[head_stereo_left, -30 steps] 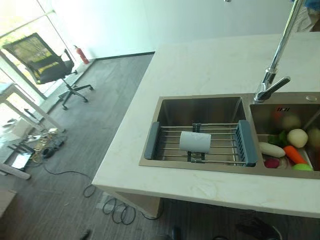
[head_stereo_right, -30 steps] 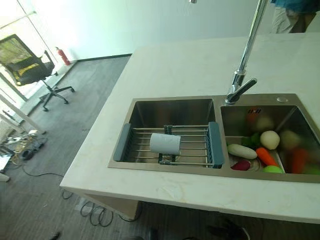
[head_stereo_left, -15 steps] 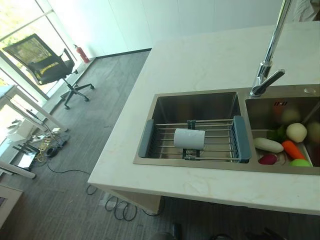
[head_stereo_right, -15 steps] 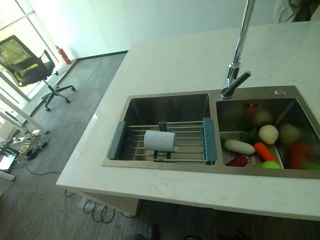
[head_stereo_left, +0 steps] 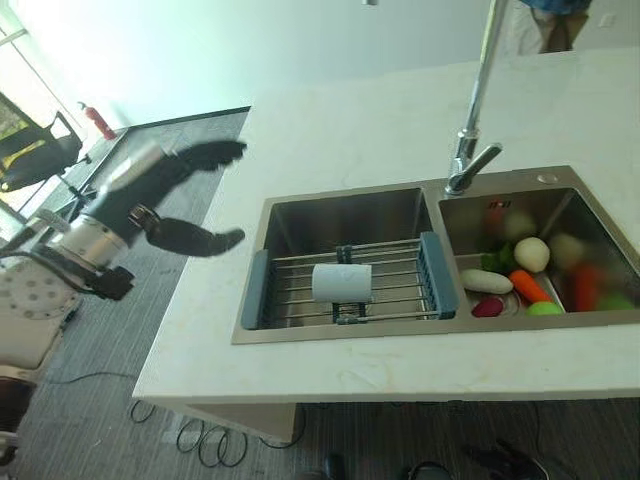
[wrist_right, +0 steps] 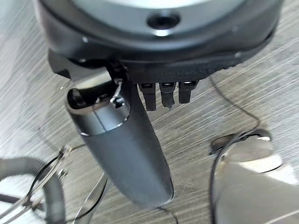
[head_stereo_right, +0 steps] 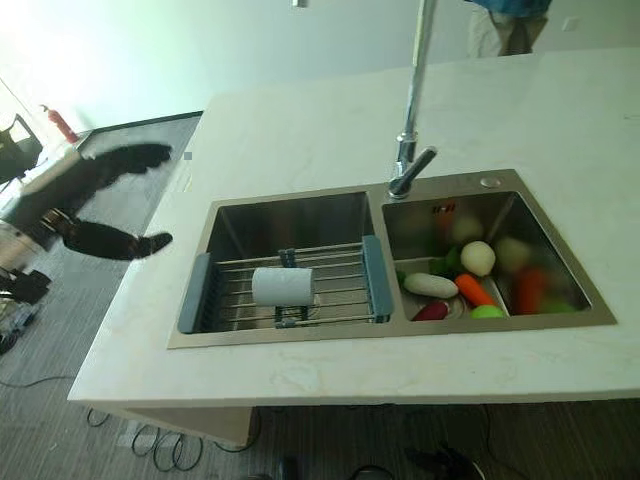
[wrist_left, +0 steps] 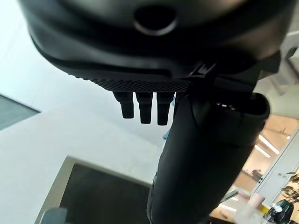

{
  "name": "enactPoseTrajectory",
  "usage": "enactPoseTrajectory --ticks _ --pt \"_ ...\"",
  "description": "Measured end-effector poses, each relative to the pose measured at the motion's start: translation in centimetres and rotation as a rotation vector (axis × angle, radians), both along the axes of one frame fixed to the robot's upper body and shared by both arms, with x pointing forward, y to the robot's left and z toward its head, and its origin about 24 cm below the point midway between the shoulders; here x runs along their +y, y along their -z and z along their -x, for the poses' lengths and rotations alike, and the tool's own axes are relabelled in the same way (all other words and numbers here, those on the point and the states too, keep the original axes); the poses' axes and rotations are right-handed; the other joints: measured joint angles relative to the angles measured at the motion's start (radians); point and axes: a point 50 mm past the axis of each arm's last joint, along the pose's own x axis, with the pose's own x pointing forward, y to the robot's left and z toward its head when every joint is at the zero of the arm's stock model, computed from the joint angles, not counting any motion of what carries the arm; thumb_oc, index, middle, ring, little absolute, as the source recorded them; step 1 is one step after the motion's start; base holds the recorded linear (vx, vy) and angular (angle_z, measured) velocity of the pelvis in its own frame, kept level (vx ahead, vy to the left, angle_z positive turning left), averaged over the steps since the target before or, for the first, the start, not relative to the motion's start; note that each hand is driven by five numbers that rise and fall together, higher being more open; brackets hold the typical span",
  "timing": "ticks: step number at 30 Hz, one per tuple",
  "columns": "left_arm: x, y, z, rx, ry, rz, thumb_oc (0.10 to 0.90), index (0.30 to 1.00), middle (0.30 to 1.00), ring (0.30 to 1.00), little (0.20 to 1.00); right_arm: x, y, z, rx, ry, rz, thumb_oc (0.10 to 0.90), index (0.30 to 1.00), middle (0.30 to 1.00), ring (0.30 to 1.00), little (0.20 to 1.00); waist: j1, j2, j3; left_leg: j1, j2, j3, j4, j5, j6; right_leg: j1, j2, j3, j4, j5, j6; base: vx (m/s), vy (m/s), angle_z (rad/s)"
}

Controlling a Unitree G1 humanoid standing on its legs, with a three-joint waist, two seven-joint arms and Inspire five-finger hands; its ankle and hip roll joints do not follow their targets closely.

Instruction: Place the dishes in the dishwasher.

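A white cup (head_stereo_left: pixel 341 283) lies on its side on a wire rack (head_stereo_left: pixel 432 275) with grey-blue ends, set across the left basin of the steel sink (head_stereo_left: pixel 330 210). My left hand (head_stereo_left: pixel 165 185) hovers open beside the counter's left edge, left of the sink and apart from the cup, with straight fingers (head_stereo_left: pixel 212 154) and the thumb spread below. In the left wrist view the thumb (wrist_left: pixel 205 158) points toward the dark basin (wrist_left: pixel 103 196). My right hand (wrist_right: pixel 121 149) hangs open over the grey floor in the right wrist view and holds nothing.
The right basin (head_stereo_left: pixel 560 215) holds several vegetables, among them a carrot (head_stereo_left: pixel 529 285). A tall faucet (head_stereo_left: pixel 472 140) rises behind the sink. The pale counter (head_stereo_left: pixel 350 130) stretches behind. An office chair (head_stereo_left: pixel 35 155) stands on the floor at left, and a person (head_stereo_right: pixel 505 25) stands beyond the counter.
The camera has shifted, so the sink sits further left in the picture. My left hand has risen into view at the counter's left edge. The cup lies as before.
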Motion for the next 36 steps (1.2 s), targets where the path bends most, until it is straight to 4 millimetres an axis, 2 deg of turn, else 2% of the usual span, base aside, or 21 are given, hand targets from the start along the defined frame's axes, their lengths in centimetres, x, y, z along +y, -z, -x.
enactPoseTrajectory --ticks 2,5,11,19,28,36 --pt "-0.3 0.5 -1.2 0.084 -0.01 -0.022 0.8 0.9 0.9 0.9 0.9 -0.2 0.1 0.8 0.027 0.029 0.001 0.8 0.9 0.9 0.9 0.9 -0.002 -0.001 0.0 0.001 0.003 0.001 0.0 0.0 -0.001 0.001 0.004 0.004 -0.003 0.001 0.001 0.02 0.005 -0.06" --pt "0.2 1.4 -1.5 0.175 -0.032 -0.028 0.8 0.9 0.9 0.9 0.9 -0.3 0.1 1.0 0.03 0.066 -0.005 0.8 0.9 0.9 0.9 0.9 -0.026 -0.001 0.001 0.004 0.003 0.013 -0.001 -0.001 -0.002 -0.002 0.004 0.013 -0.005 0.001 0.003 0.01 0.006 -0.11" --pt "-0.5 2.5 -2.2 0.311 0.005 -0.081 0.8 0.9 0.9 0.9 0.9 -0.2 0.4 2.5 0.059 0.079 -0.01 0.8 0.9 0.9 0.9 0.9 -0.035 -0.001 0.004 0.013 0.001 0.048 -0.006 -0.005 0.005 -0.012 0.005 0.049 -0.005 0.005 0.008 0.01 0.005 -0.15" --pt "-1.4 3.7 -2.1 0.435 0.066 -0.143 0.8 0.9 0.9 0.9 0.9 -0.3 0.2 1.7 0.019 0.109 -0.021 0.8 0.9 0.9 0.9 0.9 -0.054 0.003 0.022 0.015 -0.001 0.063 -0.012 -0.007 0.008 -0.02 0.005 0.064 -0.005 0.01 0.015 0.0 0.001 -0.04" --pt "-1.6 3.7 -2.4 0.447 0.064 -0.145 0.8 0.9 0.9 0.9 0.9 -0.2 0.0 1.0 -0.01 0.1 -0.022 0.8 0.9 0.9 0.9 0.9 -0.071 0.001 0.027 0.03 -0.001 0.084 -0.02 -0.01 0.009 -0.019 0.009 0.084 -0.006 0.01 0.016 0.03 -0.001 -0.08" --pt "-2.4 4.1 -2.7 0.447 0.086 -0.119 0.8 0.9 0.9 0.9 0.9 -0.2 0.1 1.7 0.004 0.105 -0.021 0.8 0.9 0.9 0.9 0.9 -0.091 0.005 0.036 0.033 0.0 0.091 -0.019 -0.013 0.009 -0.019 0.012 0.093 -0.006 0.012 0.018 0.01 -0.004 -0.01"
